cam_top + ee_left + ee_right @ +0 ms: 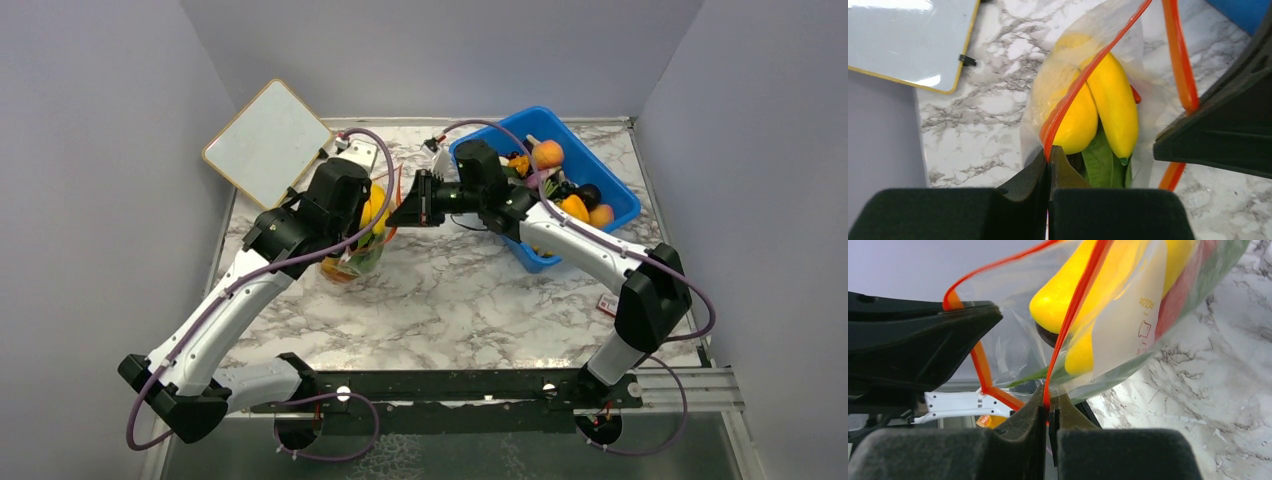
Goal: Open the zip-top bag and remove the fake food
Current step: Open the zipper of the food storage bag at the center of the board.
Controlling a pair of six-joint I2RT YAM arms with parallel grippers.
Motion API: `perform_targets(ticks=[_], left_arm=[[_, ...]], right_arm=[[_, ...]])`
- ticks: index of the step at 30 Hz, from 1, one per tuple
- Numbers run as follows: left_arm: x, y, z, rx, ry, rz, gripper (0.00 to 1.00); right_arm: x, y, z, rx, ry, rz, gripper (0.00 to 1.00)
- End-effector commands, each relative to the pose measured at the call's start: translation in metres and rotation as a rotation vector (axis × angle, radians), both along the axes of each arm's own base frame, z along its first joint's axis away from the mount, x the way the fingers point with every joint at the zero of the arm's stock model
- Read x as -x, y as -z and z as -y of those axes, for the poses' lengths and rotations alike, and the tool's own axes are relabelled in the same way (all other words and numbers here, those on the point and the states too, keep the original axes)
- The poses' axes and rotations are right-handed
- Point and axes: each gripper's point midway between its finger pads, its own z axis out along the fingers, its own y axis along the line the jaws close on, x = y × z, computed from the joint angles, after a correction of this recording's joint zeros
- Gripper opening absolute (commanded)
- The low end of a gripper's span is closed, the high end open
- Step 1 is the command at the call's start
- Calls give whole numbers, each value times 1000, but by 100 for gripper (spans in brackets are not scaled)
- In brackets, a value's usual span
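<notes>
The clear zip-top bag hangs between both arms at mid-table, its red-orange zip strip parted into two lips. My left gripper is shut on one lip of the strip. My right gripper is shut on the other lip, facing the left one from the right. Inside the bag lies the fake food: yellow banana pieces and a green leaf; the banana also shows through the plastic in the right wrist view. In the top view the right gripper sits just right of the bag's mouth.
A blue bin with more toy food stands at the back right, under the right arm. A whiteboard leans at the back left. A small red-and-white card lies on the marble table near the right arm's elbow.
</notes>
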Motion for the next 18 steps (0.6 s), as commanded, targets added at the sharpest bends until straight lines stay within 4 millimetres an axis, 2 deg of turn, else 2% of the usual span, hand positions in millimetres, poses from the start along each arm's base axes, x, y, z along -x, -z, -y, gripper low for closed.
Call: perform_targets(ticks=[1,4,7,9,13,14,16,18], left_arm=[[11,32,33,56,158,-135,0],[20,72,58,129,203,-267,0],[25,98,79,214,223,-333,0],[24,100,90,250,218,-328,0],[25,87,108,280,246,-283,0],[26,87,112,280,257,-282,0],[30,91,117,268,278,-292,0],[33,93,121,260,291,-299,0]], right_arm=[[14,53,10,59,-29,-57,1],[26,119,35,140,39,-164,1],[39,157,53,177,68,-221,1],[44,168,61,214,74,-235,1],[44,179,85,289,173,-214,6],[45,178,89,291,198,-212,10],[47,174,97,281,239,-206,25],[49,169,106,269,281,-192,33]])
